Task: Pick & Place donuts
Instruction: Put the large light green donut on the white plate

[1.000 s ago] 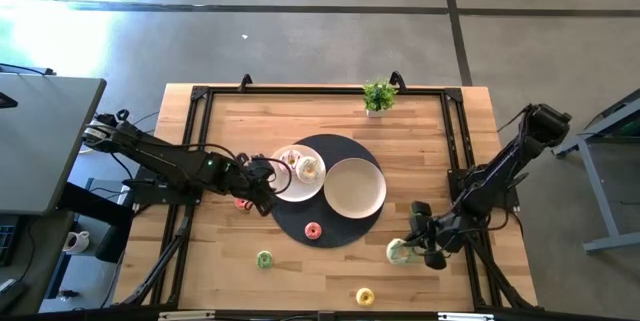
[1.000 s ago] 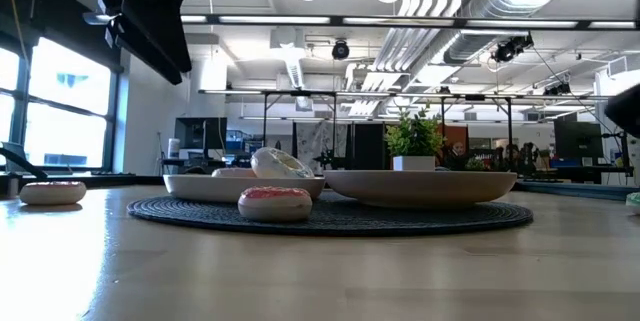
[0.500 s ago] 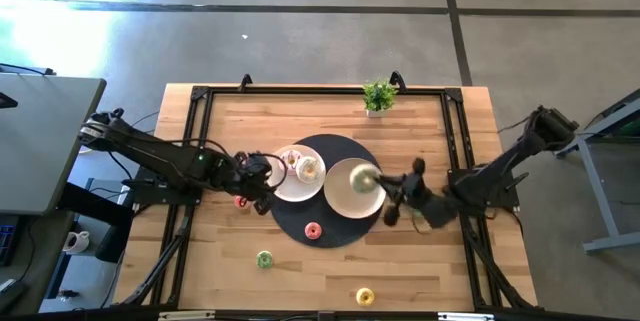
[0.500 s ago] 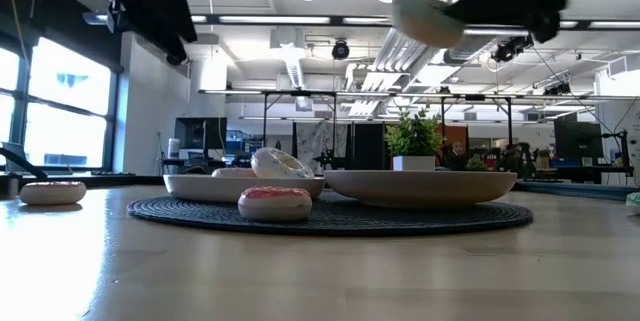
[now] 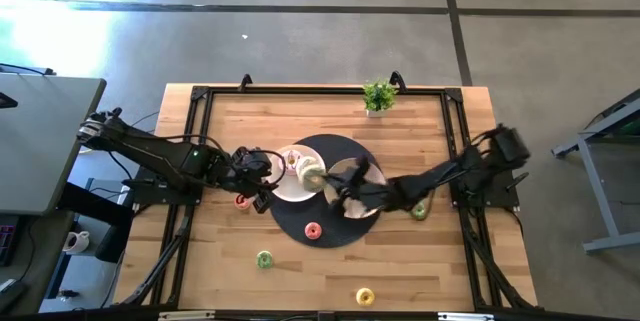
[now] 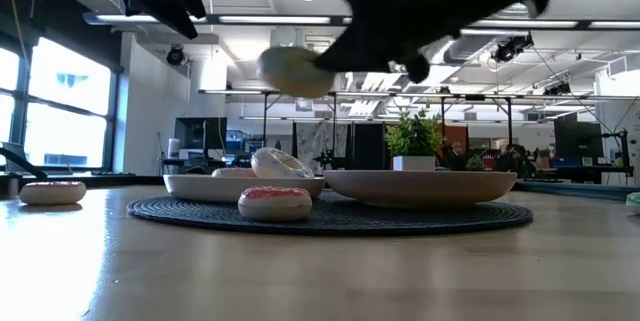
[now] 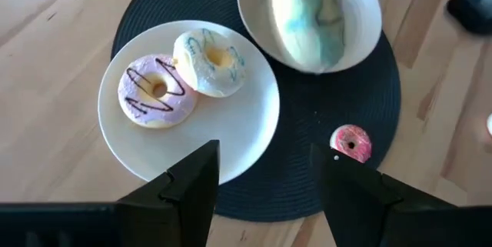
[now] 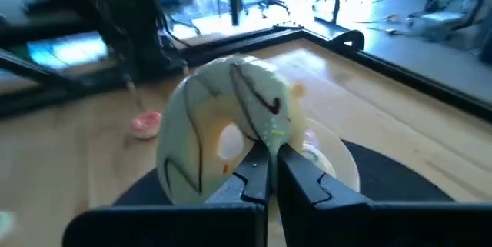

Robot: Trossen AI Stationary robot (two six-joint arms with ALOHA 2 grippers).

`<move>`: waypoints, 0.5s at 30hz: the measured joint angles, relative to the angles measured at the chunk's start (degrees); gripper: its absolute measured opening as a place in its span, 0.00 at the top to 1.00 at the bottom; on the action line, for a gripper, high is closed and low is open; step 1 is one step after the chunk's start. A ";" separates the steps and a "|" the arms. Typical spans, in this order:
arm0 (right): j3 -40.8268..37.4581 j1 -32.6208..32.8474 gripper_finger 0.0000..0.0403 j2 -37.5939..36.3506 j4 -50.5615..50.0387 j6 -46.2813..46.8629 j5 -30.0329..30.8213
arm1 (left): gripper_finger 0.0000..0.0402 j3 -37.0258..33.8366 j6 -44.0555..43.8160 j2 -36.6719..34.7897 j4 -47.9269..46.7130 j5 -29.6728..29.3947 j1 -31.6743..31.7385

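My right gripper (image 5: 326, 182) reaches from the table's right over the two plates and is shut on a large pale cream-green donut (image 5: 313, 175) with dark drizzle, also seen in the low view as the donut (image 6: 295, 71). My left gripper (image 7: 265, 181) is open and hovers above the left part of the white plate (image 5: 285, 192). On that plate lie a lilac donut (image 7: 154, 89) and a cream-white donut (image 7: 211, 62). A small pink donut (image 5: 313, 230) lies on the black mat (image 5: 297, 223). Pink (image 5: 241, 202), green (image 5: 264, 258) and yellow (image 5: 365, 296) donuts lie on the wood. My right gripper pinches the large donut's ring (image 8: 257, 135) between its two fingers (image 8: 304, 176), beside the hole. The fingers come from the table's right, slanting slightly down. The donut stands on edge beyond the fingertips and is lifted clear, high above the plates.
A second white plate (image 7: 365, 24) sits on the mat's right half, mostly under my right arm. A small potted plant (image 5: 379, 95) stands at the far edge. A black frame rail (image 5: 195, 151) runs around the tabletop. Bare wood lies along the near side.
My right gripper has lifted the large donut off the near right part of the table and carried it up and toward the table's left, across the right plate to the gap between the two plates. The donut hangs in the air now.
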 joint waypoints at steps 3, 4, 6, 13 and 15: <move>8.49 0.02 0.99 5.00 -9.99 -0.29 -0.69 | 0.50 -0.01 -0.02 0.01 -0.10 0.16 0.00; 11.42 0.02 0.99 6.78 -13.21 0.97 -0.76 | 0.50 0.00 -0.02 0.01 -0.18 0.31 0.00; 16.52 -0.02 0.99 10.31 -17.67 3.05 -0.85 | 0.50 0.00 -0.02 0.01 -0.14 0.47 0.01; 29.49 -1.18 0.99 21.33 -24.39 1.94 -0.49 | 0.50 -0.02 -0.02 0.01 -0.85 1.52 0.01; 31.82 -1.67 0.99 22.98 -28.05 2.93 -0.44 | 0.50 -0.02 -0.02 0.01 -0.91 1.71 0.00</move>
